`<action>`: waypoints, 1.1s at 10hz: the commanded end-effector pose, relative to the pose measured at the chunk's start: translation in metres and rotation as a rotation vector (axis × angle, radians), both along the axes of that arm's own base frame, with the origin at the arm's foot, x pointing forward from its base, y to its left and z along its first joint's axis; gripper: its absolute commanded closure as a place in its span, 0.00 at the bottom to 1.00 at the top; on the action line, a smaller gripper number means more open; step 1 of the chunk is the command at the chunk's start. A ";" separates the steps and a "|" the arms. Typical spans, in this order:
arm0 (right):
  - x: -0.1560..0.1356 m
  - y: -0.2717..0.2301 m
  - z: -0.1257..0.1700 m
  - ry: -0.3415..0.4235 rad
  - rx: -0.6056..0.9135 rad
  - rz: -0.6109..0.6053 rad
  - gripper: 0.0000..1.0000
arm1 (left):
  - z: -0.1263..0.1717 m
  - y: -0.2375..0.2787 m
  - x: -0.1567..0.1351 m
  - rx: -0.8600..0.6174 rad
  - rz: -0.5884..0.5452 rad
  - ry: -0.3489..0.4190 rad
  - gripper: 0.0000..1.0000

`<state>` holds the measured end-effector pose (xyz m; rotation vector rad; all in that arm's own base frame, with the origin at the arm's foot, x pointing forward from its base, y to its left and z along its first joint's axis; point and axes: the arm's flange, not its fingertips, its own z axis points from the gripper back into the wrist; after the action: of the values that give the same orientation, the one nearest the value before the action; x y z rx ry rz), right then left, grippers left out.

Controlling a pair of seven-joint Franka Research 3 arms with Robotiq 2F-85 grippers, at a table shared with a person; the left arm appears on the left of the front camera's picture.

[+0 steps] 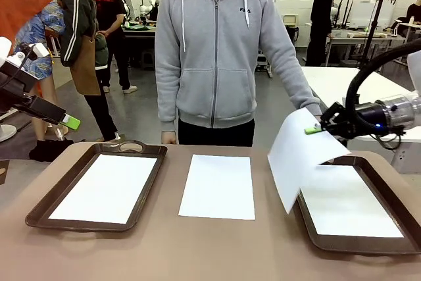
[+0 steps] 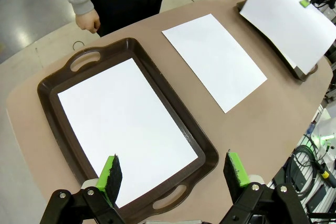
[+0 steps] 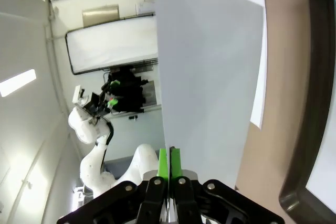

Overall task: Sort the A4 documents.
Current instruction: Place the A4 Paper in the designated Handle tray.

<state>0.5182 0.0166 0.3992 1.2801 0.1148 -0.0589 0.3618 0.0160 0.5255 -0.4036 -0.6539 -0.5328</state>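
Observation:
Several A4 documents are in view. One sheet (image 1: 105, 187) lies in the left brown tray (image 1: 39, 210). Another sheet (image 1: 218, 185) lies flat on the table's middle. A third (image 1: 352, 210) rests in the right tray (image 1: 395, 170). My right gripper (image 1: 314, 128) is shut on the edge of a further sheet (image 1: 299, 156), which hangs tilted above the right tray's far-left corner. The right wrist view shows that sheet (image 3: 210, 66) pinched between the closed pads (image 3: 169, 161). My left gripper (image 2: 173, 171) is open and holds nothing, raised over the near end of the left tray (image 2: 50, 103).
A person in a grey hoodie stands at the far edge, one hand (image 1: 169, 137) by the table and the other (image 1: 314, 111) close to my right gripper. The left tray's handle (image 1: 131, 146) points toward the person. Bare tabletop (image 1: 197, 248) runs along the near side.

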 end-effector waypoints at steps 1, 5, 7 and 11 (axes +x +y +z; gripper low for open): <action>0.007 -0.028 -0.009 0.063 0.036 0.078 0.99 | -0.002 0.000 0.000 0.003 0.005 -0.006 0.00; 0.008 -0.057 -0.045 -0.066 0.088 0.090 0.99 | -0.002 0.000 0.000 0.003 0.005 -0.006 0.00; 0.010 -0.057 -0.068 -0.085 0.088 0.035 0.99 | -0.002 0.000 0.000 0.003 0.005 -0.006 0.00; -0.001 -0.078 -0.082 -0.119 -0.058 -0.070 0.99 | -0.002 0.000 0.000 0.003 0.005 -0.006 0.00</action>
<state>0.5295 -0.0601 0.3156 1.2651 0.0260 -0.0235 0.3618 0.0160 0.5255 -0.4036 -0.6539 -0.5328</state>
